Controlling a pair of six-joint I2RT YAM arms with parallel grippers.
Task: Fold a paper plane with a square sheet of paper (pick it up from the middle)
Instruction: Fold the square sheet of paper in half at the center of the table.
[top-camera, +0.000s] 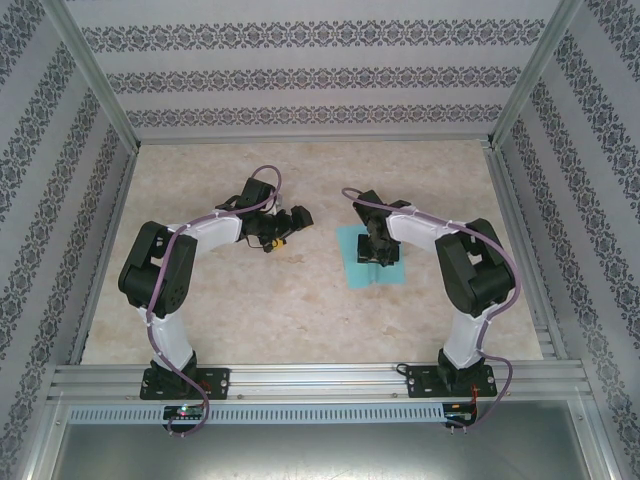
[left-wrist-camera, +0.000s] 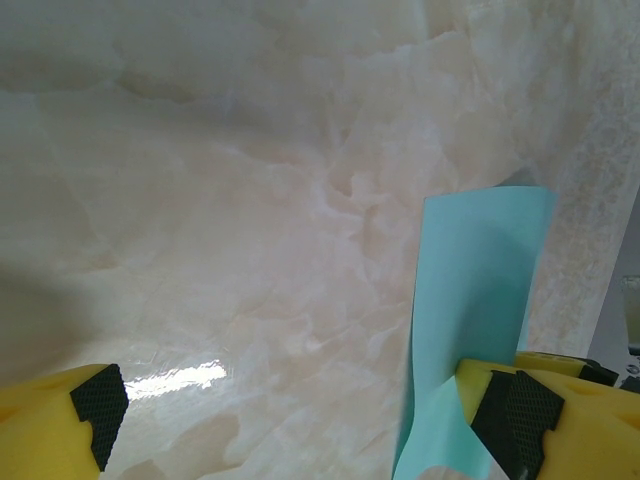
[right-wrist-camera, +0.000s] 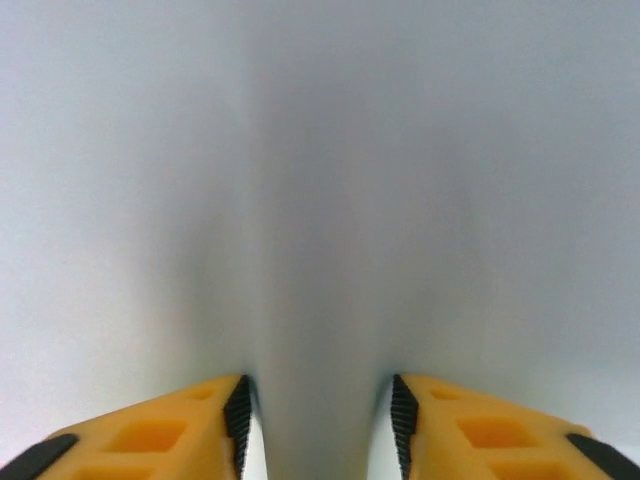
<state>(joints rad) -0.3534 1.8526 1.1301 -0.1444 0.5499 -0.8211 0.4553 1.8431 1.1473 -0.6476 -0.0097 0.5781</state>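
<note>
Beige marble-look worktop (top-camera: 300, 330) inside patterned walls (top-camera: 300, 80), metal rail (top-camera: 320, 378) along the near edge. Left arm (top-camera: 165, 275) reaches in from the near-left corner, right arm (top-camera: 470, 270) from the near-right; both point toward the middle. Sheet of paper (top-camera: 352, 275): turquoise, lying on the worktop just right of centre, well clear of all edges, mostly flat in the top view. Right gripper (top-camera: 381, 257) is down on the middle of the sheet. In its wrist view (right-wrist-camera: 318, 392) the jaws are partly drawn in with a raised ridge of the sheet (right-wrist-camera: 320, 200) filling the gap between them, so it is pinching the paper; the colour washes out to pale grey at that range. Left gripper (top-camera: 297, 218) sits left of the sheet, apart from it, jaws spread fully (left-wrist-camera: 305, 405) with nothing between them. Its wrist view has the sheet (left-wrist-camera: 470, 300) next to the right-hand finger, black pads (left-wrist-camera: 98, 405) facing bare worktop; can't tell whether that finger touches the paper.
</note>
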